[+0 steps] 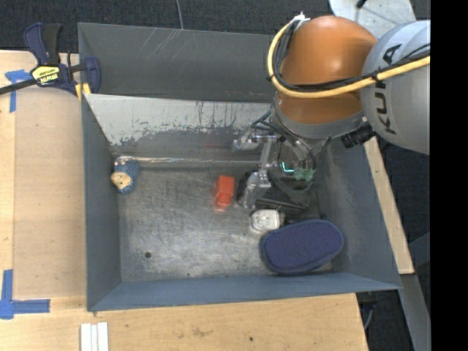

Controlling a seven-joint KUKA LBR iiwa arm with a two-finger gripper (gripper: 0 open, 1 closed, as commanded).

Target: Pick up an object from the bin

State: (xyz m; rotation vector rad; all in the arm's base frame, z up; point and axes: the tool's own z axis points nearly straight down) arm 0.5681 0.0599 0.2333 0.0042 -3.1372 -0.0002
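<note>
Orange block (224, 191), blue pad (303, 246), white piece (265, 219), yellow toy (124, 175): one each.

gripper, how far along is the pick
Done: nothing looks lifted. The orange block, small white thing and blue pouch lie on the floor of the bin. In hand: the gripper is low beside the block. Left: grasping and lifting.

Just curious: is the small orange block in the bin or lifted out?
In the bin: the orange block lies on its floor, left of the gripper.
</note>
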